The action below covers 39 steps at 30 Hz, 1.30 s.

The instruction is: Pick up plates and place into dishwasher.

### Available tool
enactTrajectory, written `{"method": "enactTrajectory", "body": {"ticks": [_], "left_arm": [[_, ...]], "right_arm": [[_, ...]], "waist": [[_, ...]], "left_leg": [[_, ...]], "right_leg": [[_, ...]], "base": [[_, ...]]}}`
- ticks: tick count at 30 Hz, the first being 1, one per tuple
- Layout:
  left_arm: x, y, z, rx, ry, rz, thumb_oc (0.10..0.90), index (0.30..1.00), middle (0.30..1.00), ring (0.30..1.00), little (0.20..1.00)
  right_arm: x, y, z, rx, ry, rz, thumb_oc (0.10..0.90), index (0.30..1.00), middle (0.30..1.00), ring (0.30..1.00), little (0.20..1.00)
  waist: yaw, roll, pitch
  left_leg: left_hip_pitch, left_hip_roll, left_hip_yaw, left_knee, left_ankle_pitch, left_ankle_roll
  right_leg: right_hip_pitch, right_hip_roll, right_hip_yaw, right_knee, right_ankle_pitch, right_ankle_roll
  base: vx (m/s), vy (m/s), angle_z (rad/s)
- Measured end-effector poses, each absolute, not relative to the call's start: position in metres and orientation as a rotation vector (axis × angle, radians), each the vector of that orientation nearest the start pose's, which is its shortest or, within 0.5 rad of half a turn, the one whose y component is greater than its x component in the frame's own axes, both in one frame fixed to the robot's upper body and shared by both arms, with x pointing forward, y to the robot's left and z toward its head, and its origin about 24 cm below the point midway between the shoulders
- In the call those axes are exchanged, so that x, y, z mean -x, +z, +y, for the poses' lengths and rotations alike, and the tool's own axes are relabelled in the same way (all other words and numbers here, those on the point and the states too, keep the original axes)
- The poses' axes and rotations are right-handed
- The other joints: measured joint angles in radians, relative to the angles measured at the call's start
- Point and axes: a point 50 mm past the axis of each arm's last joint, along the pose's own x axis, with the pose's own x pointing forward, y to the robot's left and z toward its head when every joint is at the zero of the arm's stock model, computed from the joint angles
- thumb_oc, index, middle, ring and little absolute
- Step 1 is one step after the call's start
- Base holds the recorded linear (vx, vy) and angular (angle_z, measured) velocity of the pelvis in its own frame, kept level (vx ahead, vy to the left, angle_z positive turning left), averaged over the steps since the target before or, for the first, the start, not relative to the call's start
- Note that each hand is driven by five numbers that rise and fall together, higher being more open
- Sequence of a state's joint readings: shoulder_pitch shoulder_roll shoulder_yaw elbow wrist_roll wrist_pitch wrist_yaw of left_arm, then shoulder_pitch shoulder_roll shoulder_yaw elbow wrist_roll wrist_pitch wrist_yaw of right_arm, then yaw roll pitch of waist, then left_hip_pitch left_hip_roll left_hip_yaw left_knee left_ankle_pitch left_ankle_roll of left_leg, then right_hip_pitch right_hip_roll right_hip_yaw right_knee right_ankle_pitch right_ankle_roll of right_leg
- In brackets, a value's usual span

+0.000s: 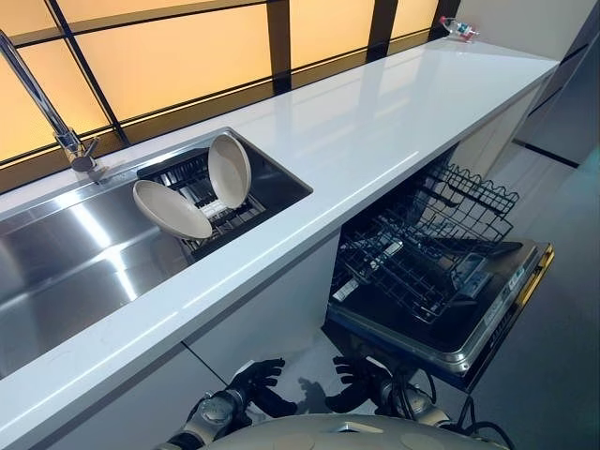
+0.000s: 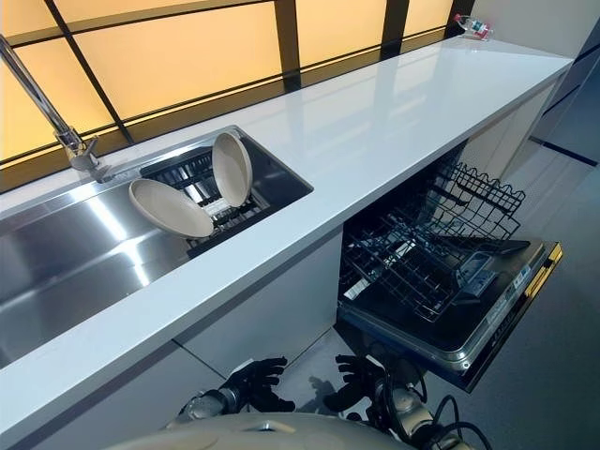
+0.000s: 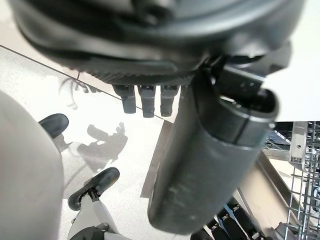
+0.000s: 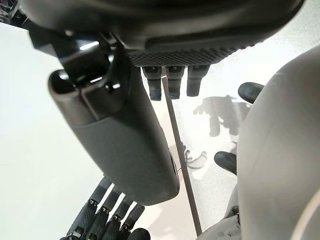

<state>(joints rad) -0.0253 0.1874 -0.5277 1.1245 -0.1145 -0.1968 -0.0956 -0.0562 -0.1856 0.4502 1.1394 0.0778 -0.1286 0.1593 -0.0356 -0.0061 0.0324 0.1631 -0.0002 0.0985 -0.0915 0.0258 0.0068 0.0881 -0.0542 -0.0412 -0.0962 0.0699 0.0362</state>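
Left hand point(image 1: 255, 379) and right hand point(image 1: 354, 375) low before counter point(image 1: 375, 122), fingers relaxed, empty; plates point(image 1: 230, 171) in sink rack.

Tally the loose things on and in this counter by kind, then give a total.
Plates: 2, one lying tilted and one standing in the sink rack
Sink racks: 1
Dishwasher racks: 1, pulled out
Small bottle-like item at the counter's far end: 1
Total: 5
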Motion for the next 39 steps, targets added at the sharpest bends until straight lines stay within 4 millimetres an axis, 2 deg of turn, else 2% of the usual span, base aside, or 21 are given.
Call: {"method": "enactTrajectory", "body": {"ticks": [5,10,14,16,17,22,24,26,34,38,39], "left_arm": [[-0.125,-0.154,0.155,-0.365,-0.465,0.929,0.8,0.9,0.9,0.9,0.9],[-0.142,-0.138,0.148,-0.542,-0.697,0.791,0.8,0.9,0.9,0.9,0.9],[-0.188,-0.074,0.133,-0.603,-0.87,0.528,0.8,0.9,0.9,0.9,0.9],[-0.212,-0.029,0.125,-0.635,-0.955,0.384,0.8,0.9,0.9,0.9,0.9],[-0.218,-0.014,0.118,-0.618,-0.977,0.331,0.8,0.9,0.9,0.9,0.9],[-0.232,0.029,0.1,-0.495,-1.074,0.245,0.8,0.9,0.9,0.9,0.9],[-0.232,0.049,0.094,-0.38,-1.12,0.208,0.8,0.9,0.9,0.9,0.9],[-0.231,0.057,0.089,-0.306,-1.156,0.223,0.8,0.9,0.9,0.9,0.9],[-0.209,0.065,0.065,0.414,-1.263,0.493,0.8,0.9,0.9,0.9,0.9],[-0.208,0.081,0.048,0.738,-1.259,0.479,0.8,0.9,0.9,0.9,0.9],[-0.21,0.086,0.048,0.772,-1.247,0.455,0.8,0.9,0.9,0.9,0.9]], "right_arm": [[-0.126,-0.156,-0.164,0.267,0.418,1.022,0.8,0.9,0.9,0.9,0.9],[-0.128,-0.156,-0.165,0.293,0.441,1.042,0.8,0.9,0.9,0.9,0.9],[-0.128,-0.153,-0.171,0.306,0.446,1.067,0.8,0.9,0.9,0.9,0.9],[-0.129,-0.152,-0.178,0.303,0.422,1.069,0.8,0.9,0.9,0.9,0.9],[-0.13,-0.151,-0.182,0.311,0.414,1.067,0.8,0.9,0.9,0.9,0.9],[-0.133,-0.149,-0.191,0.335,0.38,1.061,0.8,0.9,0.9,0.9,0.9],[-0.133,-0.149,-0.195,0.335,0.358,1.059,0.8,0.9,0.9,0.9,0.9],[-0.133,-0.149,-0.196,0.333,0.351,1.061,0.8,0.9,0.9,0.9,0.9],[-0.132,-0.15,-0.195,0.335,0.329,1.057,0.8,0.9,0.9,0.9,0.9],[-0.131,-0.151,-0.193,0.336,0.318,1.06,0.8,0.9,0.9,0.9,0.9],[-0.131,-0.151,-0.192,0.334,0.319,1.06,0.8,0.9,0.9,0.9,0.9]], "waist": [[0.011,-0.001,-0.001],[0.011,-0.001,0.001],[0.013,0.008,0.01],[0.014,0.023,0.019],[0.013,0.035,0.026],[0.015,0.072,0.04],[0.014,0.079,0.041],[0.014,0.081,0.04],[0.015,0.079,0.041],[0.029,0.079,0.042],[0.03,0.079,0.041]], "left_leg": [[0.0,0.0,0.0,0.0,0.0,0.0],[-0.002,-0.001,0.006,0.002,0.002,-0.001],[-0.017,-0.002,-0.002,-0.001,0.008,0.0],[-0.016,-0.002,-0.011,-0.001,0.012,-0.001],[-0.012,-0.002,-0.016,-0.001,0.013,-0.001],[-0.009,0.002,-0.025,-0.002,0.012,-0.005],[-0.009,0.001,-0.026,-0.002,0.013,-0.005],[-0.008,0.001,-0.026,-0.001,0.013,-0.005],[-0.008,0.0,-0.025,0.0,0.013,-0.005],[-0.008,0.0,-0.025,0.002,0.013,-0.005],[-0.008,0.0,-0.026,0.002,0.013,-0.005]], "right_leg": [[0.0,0.0,0.0,0.0,0.0,0.0],[-0.004,-0.001,0.003,0.0,0.001,-0.001],[-0.01,-0.004,-0.005,0.0,0.002,-0.001],[-0.004,-0.005,-0.019,0.0,0.002,-0.001],[0.002,-0.005,-0.024,0.0,0.002,-0.001],[0.007,-0.002,-0.029,0.0,-0.001,0.002],[0.007,-0.001,-0.03,0.0,-0.001,0.002],[0.007,-0.002,-0.03,0.0,-0.001,0.002],[0.007,-0.003,-0.029,0.0,-0.001,0.002],[0.007,-0.003,-0.03,0.0,-0.001,0.002],[0.008,-0.003,-0.03,0.0,-0.001,0.002]], "base": [[0.0,0.0,0.0],[-0.03,0.026,-0.01],[-0.01,0.033,0.07],[0.01,0.013,0.14],[0.01,0.006,0.14],[0.03,-0.002,0.05],[0.0,0.0,0.0],[0.0,0.0,0.0],[0.0,0.0,0.0],[0.0,-0.017,0.0],[-0.01,-0.037,0.0]]}}
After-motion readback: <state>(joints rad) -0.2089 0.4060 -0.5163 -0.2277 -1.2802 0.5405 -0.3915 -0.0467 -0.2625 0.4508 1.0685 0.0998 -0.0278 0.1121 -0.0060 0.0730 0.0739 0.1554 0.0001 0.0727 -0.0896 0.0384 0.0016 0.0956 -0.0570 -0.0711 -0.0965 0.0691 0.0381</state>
